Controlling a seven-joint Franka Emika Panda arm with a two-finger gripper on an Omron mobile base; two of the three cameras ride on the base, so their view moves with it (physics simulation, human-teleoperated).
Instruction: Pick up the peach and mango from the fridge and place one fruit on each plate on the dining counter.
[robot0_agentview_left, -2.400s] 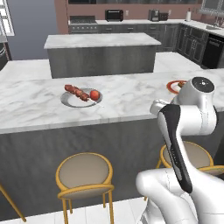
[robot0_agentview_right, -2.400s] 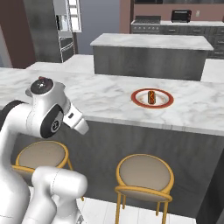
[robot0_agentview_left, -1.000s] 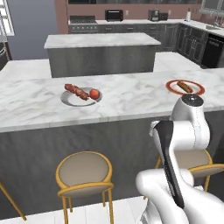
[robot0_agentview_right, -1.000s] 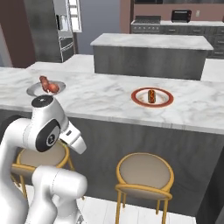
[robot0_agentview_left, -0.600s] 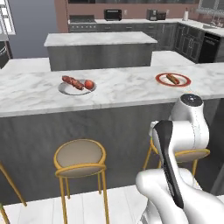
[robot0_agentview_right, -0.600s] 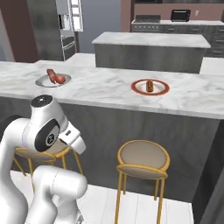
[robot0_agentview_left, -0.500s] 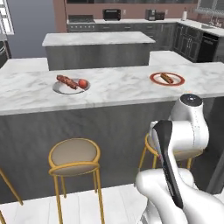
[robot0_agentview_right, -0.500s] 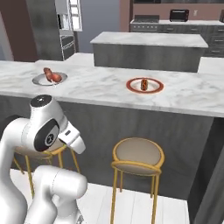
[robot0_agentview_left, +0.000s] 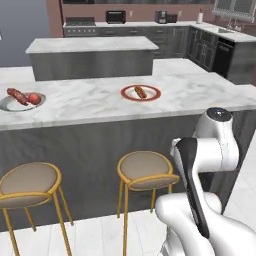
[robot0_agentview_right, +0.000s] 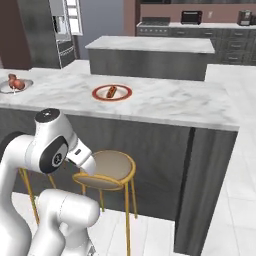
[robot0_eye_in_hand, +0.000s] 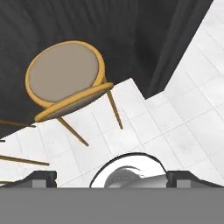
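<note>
Counter: long white-grey marble dining counter (robot0_agentview_left: 100, 102); red-rimmed plate (robot0_agentview_left: 141, 92) and silver-grey plate (robot0_agentview_left: 21, 101) both loaded.
Gripper (robot0_eye_in_hand: 111, 178): jaws wide, empty.
Progress: apparently half done.

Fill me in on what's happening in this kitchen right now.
The robot sits in front of the dining counter by the gold-legged stools, arm folded low. Its gripper is open and holds nothing, pointing down at the tiled floor near a stool. On the counter, the red-rimmed plate and the silver-grey plate each carry food. Nothing is being handled at this moment.
</note>
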